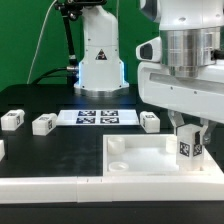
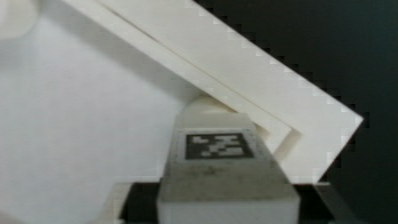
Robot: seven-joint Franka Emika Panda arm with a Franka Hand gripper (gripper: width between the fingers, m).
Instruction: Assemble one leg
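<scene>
My gripper [image 1: 189, 140] is shut on a leg [image 1: 188, 146], a small white block with a black-and-white tag on its face. It holds the leg upright over a corner of the large white square tray-like piece [image 1: 140, 158], at the exterior view's right. In the wrist view the leg [image 2: 219, 165] sits between my dark fingers [image 2: 143, 200], its far end at the tray's corner rim [image 2: 249, 80]. I cannot tell whether the leg touches the tray. Three more legs lie on the black table: the first leg [image 1: 12, 120], the second leg [image 1: 44, 123] and the third leg [image 1: 150, 121].
The marker board [image 1: 96, 117] lies flat behind the tray, in front of the arm's white base [image 1: 98, 60]. A white rail [image 1: 40, 185] runs along the table's front edge. A green backdrop stands behind.
</scene>
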